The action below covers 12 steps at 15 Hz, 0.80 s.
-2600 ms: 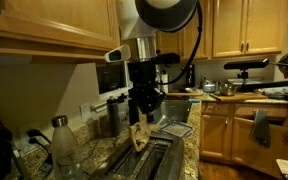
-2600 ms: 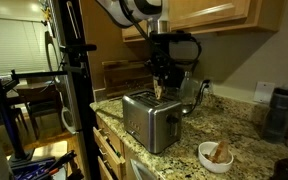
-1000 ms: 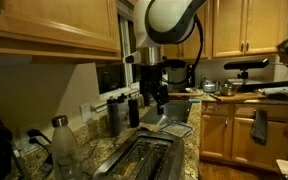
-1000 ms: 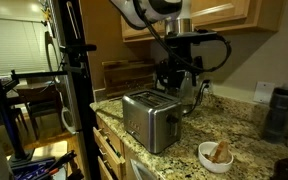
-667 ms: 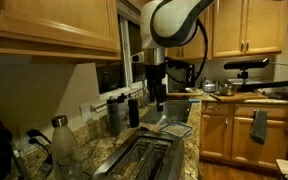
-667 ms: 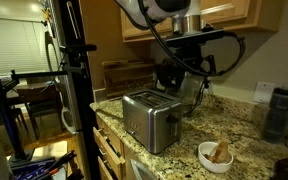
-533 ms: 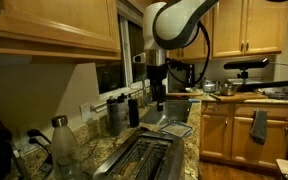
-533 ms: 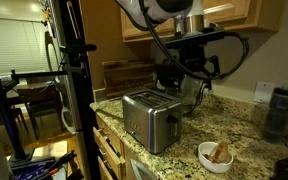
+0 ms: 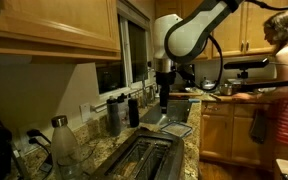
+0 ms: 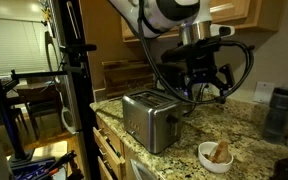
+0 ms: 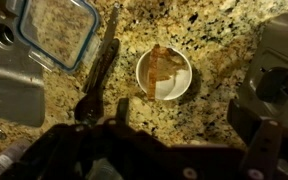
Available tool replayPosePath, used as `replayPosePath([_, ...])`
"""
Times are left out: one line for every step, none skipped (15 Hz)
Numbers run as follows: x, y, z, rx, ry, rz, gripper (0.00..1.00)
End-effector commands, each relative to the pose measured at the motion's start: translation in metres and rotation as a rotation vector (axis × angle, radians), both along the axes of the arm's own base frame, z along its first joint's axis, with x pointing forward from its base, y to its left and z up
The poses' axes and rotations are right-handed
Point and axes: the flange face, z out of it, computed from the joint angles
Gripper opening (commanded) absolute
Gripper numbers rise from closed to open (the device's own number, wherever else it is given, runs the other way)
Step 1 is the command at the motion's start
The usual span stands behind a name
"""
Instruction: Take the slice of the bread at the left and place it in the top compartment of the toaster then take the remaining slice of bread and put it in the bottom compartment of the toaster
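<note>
The silver toaster (image 9: 142, 157) (image 10: 149, 117) stands on the granite counter in both exterior views; its slots are too dark to show what is in them. In the wrist view a slice of bread (image 11: 54, 27) lies in a white bowl near the middle. My gripper (image 9: 164, 97) (image 10: 206, 86) (image 11: 183, 115) hangs open above the counter, past the toaster and apart from it. Nothing is between its fingers. Below it I see the white bowl with the bread, near the middle of the wrist view.
A white bowl (image 11: 164, 72) (image 10: 217, 154) with the bread sits on the counter under the gripper. A dark long utensil (image 11: 103, 62) lies between bowl and container. Bottles (image 9: 121, 113) and a jar (image 9: 62, 143) line the wall. A person (image 9: 285, 80) stands by the far counter.
The arm has swung away from above the toaster, along the counter toward the bowl. The gripper is now open and empty. A person has come further into view at the far counter.
</note>
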Motion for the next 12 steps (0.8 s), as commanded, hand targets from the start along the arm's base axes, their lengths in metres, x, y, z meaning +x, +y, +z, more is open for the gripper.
replayPosePath([-0.017, -0.019, -0.011, -0.004, -0.04, -0.122, 1.0])
replayPosePath([-0.018, -0.027, -0.015, 0.001, -0.039, -0.151, 1.0])
replayPosePath([-0.019, -0.033, -0.018, 0.005, -0.041, -0.173, 1.0])
replayPosePath([-0.019, -0.041, -0.022, 0.013, -0.043, -0.193, 1.0])
replayPosePath([-0.019, -0.047, -0.025, 0.016, -0.046, -0.21, 1.0])
replayPosePath([-0.018, -0.054, -0.028, 0.022, -0.051, -0.226, 1.0])
replayPosePath([-0.016, -0.061, -0.031, 0.026, -0.057, -0.243, 1.0])
replayPosePath([-0.014, -0.069, -0.036, 0.036, -0.066, -0.258, 1.0])
replayPosePath([-0.012, -0.074, -0.039, 0.045, -0.073, -0.267, 1.0])
replayPosePath([-0.008, -0.079, -0.046, 0.056, -0.082, -0.276, 1.0])
replayPosePath([-0.005, -0.083, -0.05, 0.068, -0.092, -0.287, 1.0])
replayPosePath([0.0, -0.085, -0.057, 0.081, -0.101, -0.296, 1.0])
